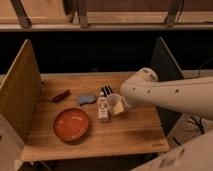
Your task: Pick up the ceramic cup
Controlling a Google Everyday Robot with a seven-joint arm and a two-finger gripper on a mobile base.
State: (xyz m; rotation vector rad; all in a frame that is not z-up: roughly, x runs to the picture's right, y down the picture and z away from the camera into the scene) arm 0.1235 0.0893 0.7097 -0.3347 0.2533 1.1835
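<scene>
My tool (107, 91) is hanging over the right part of the surface (130, 132), just to the right of the ceramic cup (116, 105), and I judge it is lining up for a grasp. I am unable to tell whether it is open or closed. The cup is standing upright just beside the white bottle (102, 107), which is crowding that side. The orange dish (72, 124) is lying apart

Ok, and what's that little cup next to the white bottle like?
The ceramic cup is small, round and whitish, with something yellow in it. It stands mouth up on the wooden table, right beside the white bottle; whether they touch is unclear. The gripper sits close to the right of it, at the end of the white arm.
</scene>
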